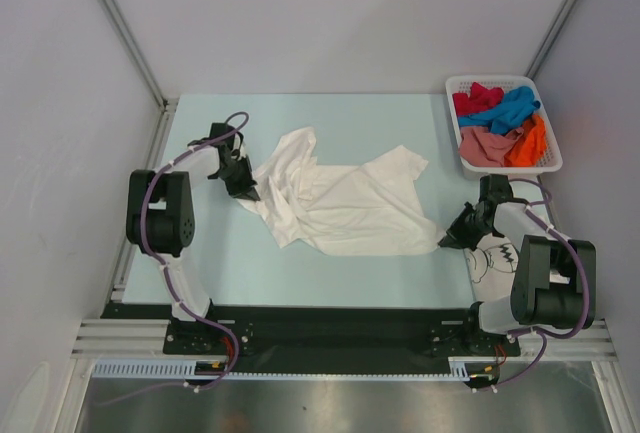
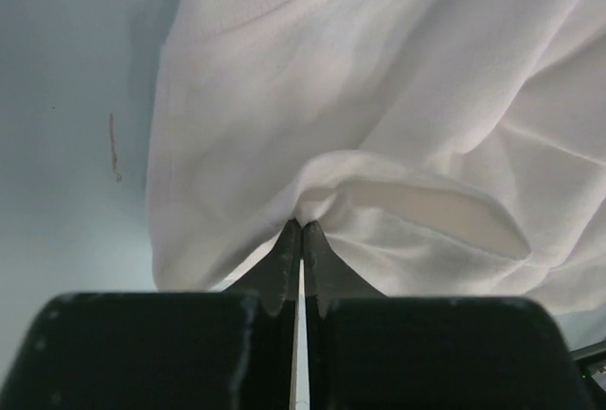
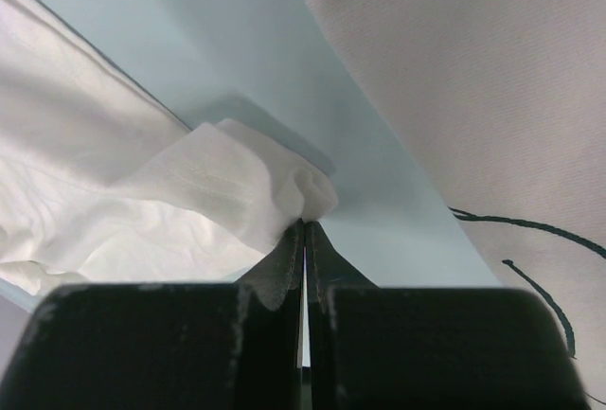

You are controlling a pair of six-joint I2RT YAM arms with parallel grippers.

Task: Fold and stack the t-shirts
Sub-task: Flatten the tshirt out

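On the pale blue desk (image 1: 250,268) you see the plain white t-shirt (image 1: 340,203) spread crumpled at centre, the left hand (image 1: 247,193) clamped on its left edge, the right hand (image 1: 446,241) clamped on its near right corner.

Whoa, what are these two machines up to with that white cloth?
A robot holds a plain white t-shirt that lies crumpled on the table. The left end effector pinches one end, the right end effector the other. A printed white shirt lies near the table's right edge; coloured shirts sit in a basket.
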